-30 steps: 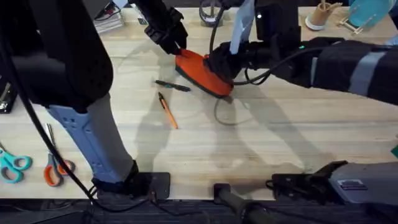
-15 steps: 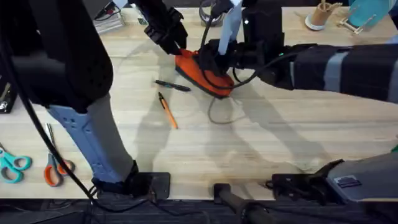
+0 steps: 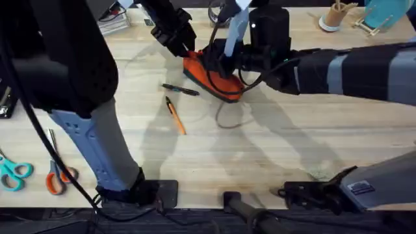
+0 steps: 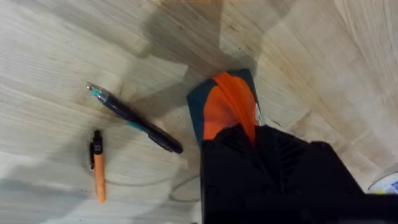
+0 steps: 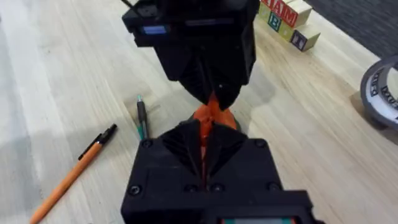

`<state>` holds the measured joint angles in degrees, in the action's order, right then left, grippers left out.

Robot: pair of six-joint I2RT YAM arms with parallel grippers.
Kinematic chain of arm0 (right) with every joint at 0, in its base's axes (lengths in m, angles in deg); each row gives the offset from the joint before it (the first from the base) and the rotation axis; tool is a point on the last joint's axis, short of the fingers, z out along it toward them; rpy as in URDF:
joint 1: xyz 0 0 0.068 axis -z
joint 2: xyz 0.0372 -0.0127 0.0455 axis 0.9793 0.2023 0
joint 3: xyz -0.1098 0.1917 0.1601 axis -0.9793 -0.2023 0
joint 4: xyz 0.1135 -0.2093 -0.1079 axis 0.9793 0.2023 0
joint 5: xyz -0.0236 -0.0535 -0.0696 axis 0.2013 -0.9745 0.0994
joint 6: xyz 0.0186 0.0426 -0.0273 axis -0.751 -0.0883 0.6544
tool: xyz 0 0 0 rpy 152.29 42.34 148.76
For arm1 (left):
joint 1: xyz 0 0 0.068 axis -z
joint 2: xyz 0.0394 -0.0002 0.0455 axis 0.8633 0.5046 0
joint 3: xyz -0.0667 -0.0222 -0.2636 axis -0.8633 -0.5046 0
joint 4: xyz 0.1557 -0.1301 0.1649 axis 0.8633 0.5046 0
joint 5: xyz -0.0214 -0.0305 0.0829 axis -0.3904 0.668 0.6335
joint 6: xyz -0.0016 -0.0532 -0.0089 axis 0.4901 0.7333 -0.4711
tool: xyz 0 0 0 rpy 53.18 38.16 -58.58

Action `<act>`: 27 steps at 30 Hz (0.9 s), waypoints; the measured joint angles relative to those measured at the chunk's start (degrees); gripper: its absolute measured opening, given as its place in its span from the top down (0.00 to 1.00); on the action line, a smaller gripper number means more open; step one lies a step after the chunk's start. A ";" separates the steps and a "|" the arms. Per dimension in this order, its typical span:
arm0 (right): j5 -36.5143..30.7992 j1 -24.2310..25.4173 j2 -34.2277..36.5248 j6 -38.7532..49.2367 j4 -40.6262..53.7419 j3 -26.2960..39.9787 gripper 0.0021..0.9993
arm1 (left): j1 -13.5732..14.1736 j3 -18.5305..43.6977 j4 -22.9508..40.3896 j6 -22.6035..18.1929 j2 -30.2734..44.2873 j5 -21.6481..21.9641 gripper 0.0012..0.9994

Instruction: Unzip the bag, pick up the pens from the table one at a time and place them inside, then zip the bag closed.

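Observation:
The orange bag lies slanted on the table, held by both grippers. My left gripper is shut on its far-left end, and the left wrist view shows orange fabric coming out of the black fingers. My right gripper has reached across and is shut on the bag's upper edge, nose to nose with the left gripper. Just left of the bag lies a black pen. An orange pen lies nearer the table's front.
Teal scissors and orange scissors lie at the front left. A thin cable shadow falls in front of the bag. A tape roll, letter blocks and a wooden holder stand at the back.
My right gripper has slid left along the bag's upper edge toward the left gripper. The left gripper, the bag and both pens have stayed put.

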<state>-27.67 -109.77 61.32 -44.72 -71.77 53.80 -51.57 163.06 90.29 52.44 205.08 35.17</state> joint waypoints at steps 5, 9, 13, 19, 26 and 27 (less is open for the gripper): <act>-0.15 -0.02 1.31 0.00 -2.36 0.00 0.97 | 0.00 0.00 -0.02 0.00 0.00 0.00 0.96; 0.04 -0.07 2.54 -0.26 -4.49 0.00 0.97 | 0.00 0.00 -0.02 0.00 0.00 -0.02 0.96; 0.07 -0.07 3.05 -1.42 -5.87 0.00 0.97 | 0.00 0.00 -0.04 0.00 0.00 -0.02 0.96; 0.08 -0.07 3.13 -3.02 -6.40 0.00 0.97 | 0.00 0.00 -0.04 0.00 0.00 -0.02 0.96; 0.07 -0.07 3.10 -4.52 -6.42 0.00 0.97 | 0.00 0.00 -0.04 0.00 0.00 -0.02 0.96; 0.07 -0.07 3.13 -4.53 -6.42 0.00 0.97 | 0.00 0.00 -0.04 0.00 0.00 -0.02 0.96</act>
<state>-27.60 -109.84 64.44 -49.25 -78.19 53.80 -51.57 163.06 90.24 52.44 205.08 35.14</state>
